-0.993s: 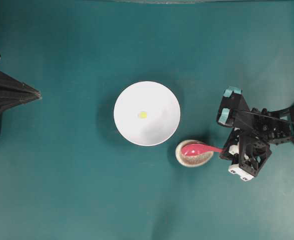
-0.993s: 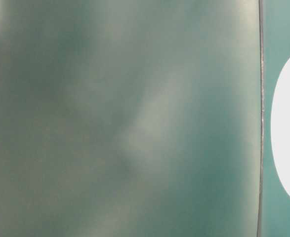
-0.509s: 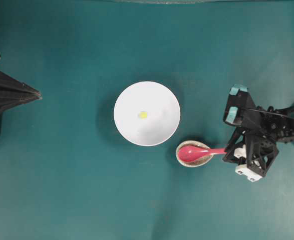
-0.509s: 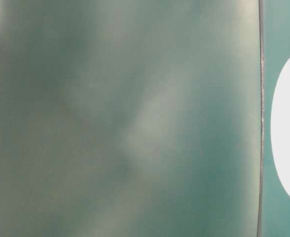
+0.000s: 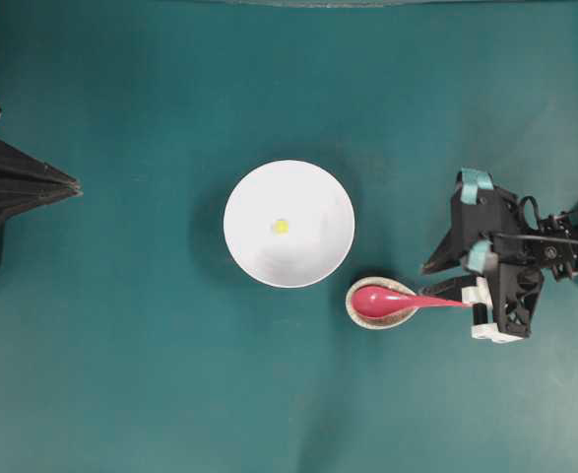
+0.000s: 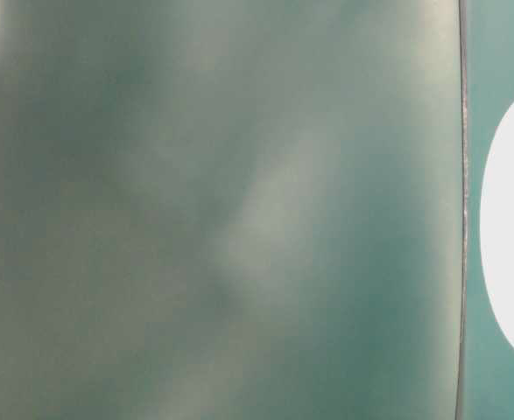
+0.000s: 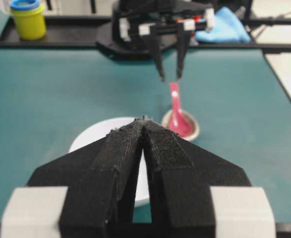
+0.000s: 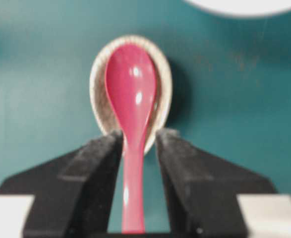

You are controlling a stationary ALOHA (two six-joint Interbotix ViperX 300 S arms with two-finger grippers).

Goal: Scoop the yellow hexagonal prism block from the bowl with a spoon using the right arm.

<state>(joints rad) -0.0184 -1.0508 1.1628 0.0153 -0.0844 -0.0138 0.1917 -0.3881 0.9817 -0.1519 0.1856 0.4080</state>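
Note:
The yellow hexagonal prism block (image 5: 281, 226) lies inside the white bowl (image 5: 313, 197) at mid-table. The pink-red spoon (image 5: 382, 299) rests with its scoop in a small speckled beige dish (image 5: 351, 308) just right of the bowl, handle pointing right. My right gripper (image 8: 138, 136) is open and straddles the handle (image 8: 134, 188), with a gap showing on each side. In the left wrist view its fingers (image 7: 161, 74) hang over the handle's end. My left gripper (image 7: 144, 121) is shut and empty at the table's left edge (image 5: 72, 184), far from the bowl.
A yellow tub with a blue lid (image 7: 27, 20) and a blue cloth (image 7: 224, 29) sit beyond the table's far end behind the right arm. The table-level view is a blur with only the bowl's edge (image 6: 510, 236) showing.
My right gripper's jaws have widened and its wrist has turned and shifted right, lining up along the spoon handle. The spoon and beige dish have settled slightly. The left arm has not moved.

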